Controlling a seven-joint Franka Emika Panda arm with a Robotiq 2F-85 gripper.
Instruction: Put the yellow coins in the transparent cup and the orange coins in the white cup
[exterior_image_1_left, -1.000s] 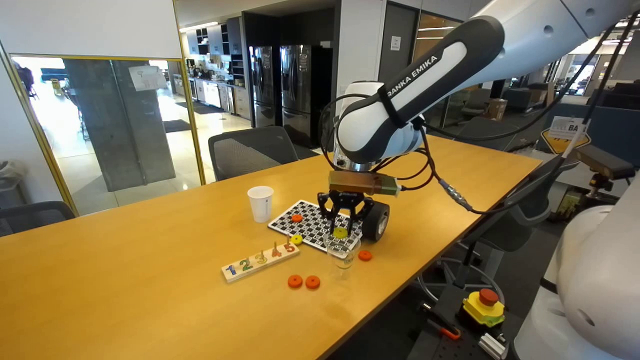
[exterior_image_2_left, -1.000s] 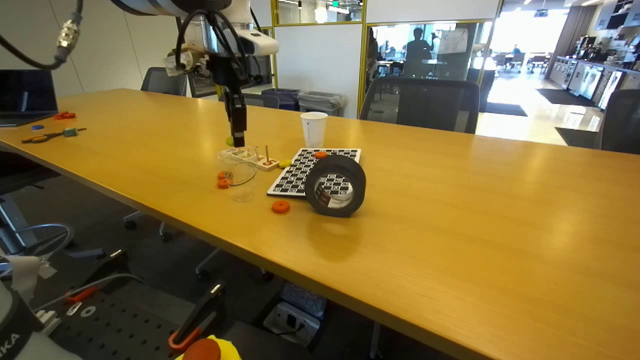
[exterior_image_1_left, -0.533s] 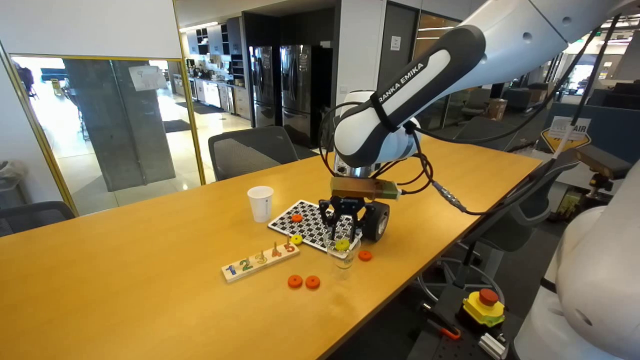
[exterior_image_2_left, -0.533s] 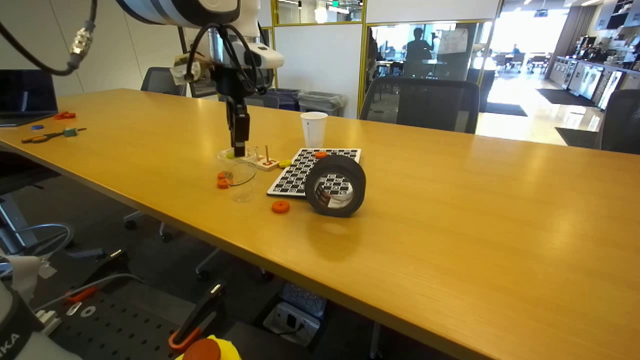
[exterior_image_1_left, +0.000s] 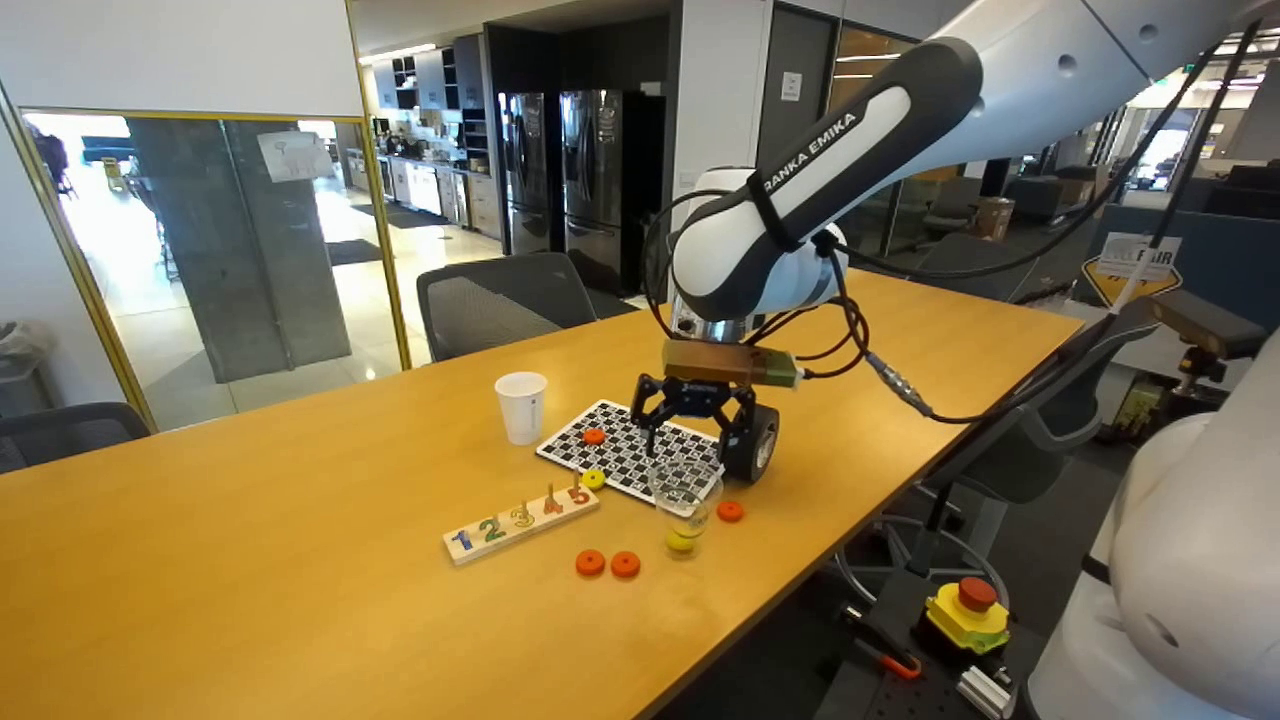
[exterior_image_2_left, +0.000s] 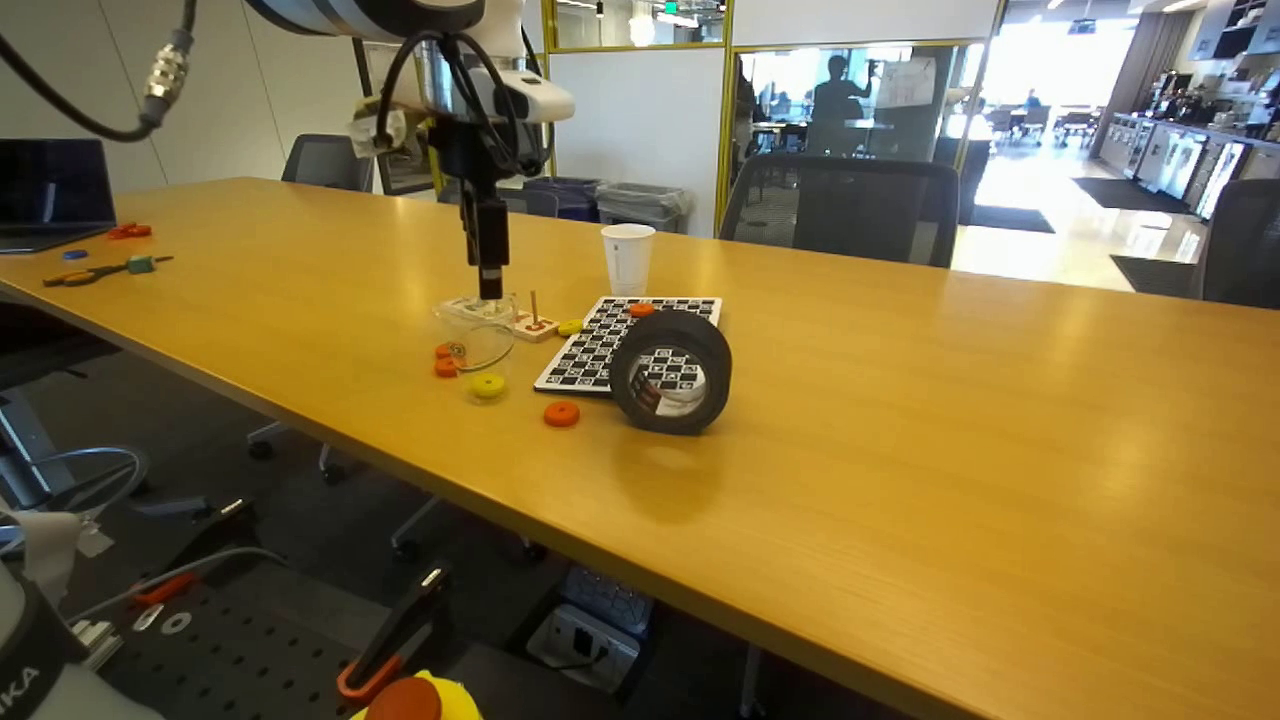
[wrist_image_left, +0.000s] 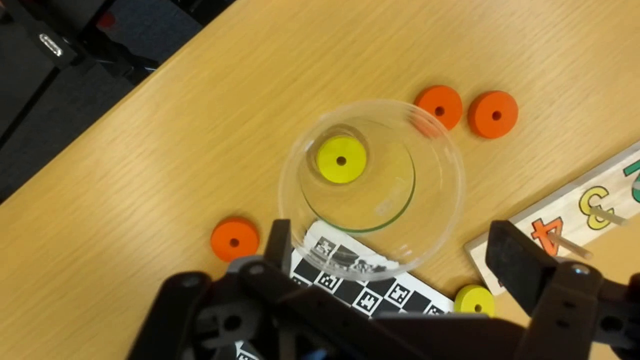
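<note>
The transparent cup (exterior_image_1_left: 692, 515) (exterior_image_2_left: 480, 345) (wrist_image_left: 430, 210) stands upright on the table. A yellow coin (wrist_image_left: 341, 160) (exterior_image_1_left: 680, 541) (exterior_image_2_left: 487, 386) lies flat on its bottom, off to one side. Just over the cup's rim, my gripper (wrist_image_left: 392, 242) (exterior_image_1_left: 688, 452) (exterior_image_2_left: 490, 285) is spread wide and nothing is between its fingers. Another yellow coin (exterior_image_1_left: 593, 480) (wrist_image_left: 472, 299) rests by the checkered board's edge. Several orange coins are on the table, among them two side by side (wrist_image_left: 493, 114) and a single one (wrist_image_left: 234, 239); one orange coin (exterior_image_1_left: 594, 437) is on the board. The white cup (exterior_image_1_left: 521, 410) (exterior_image_2_left: 629, 260) stands beyond the board.
A checkered board (exterior_image_1_left: 620, 460) lies behind the transparent cup. A black tape roll (exterior_image_2_left: 718, 362) stands on its edge beside the board. A wooden number board with upright pegs (exterior_image_1_left: 520, 525) lies beside the cup. The table's edge is near the transparent cup.
My gripper lowered with the yellow coin, then opened and rose slightly. The coin dropped from between the fingers to the bottom of the transparent cup.
</note>
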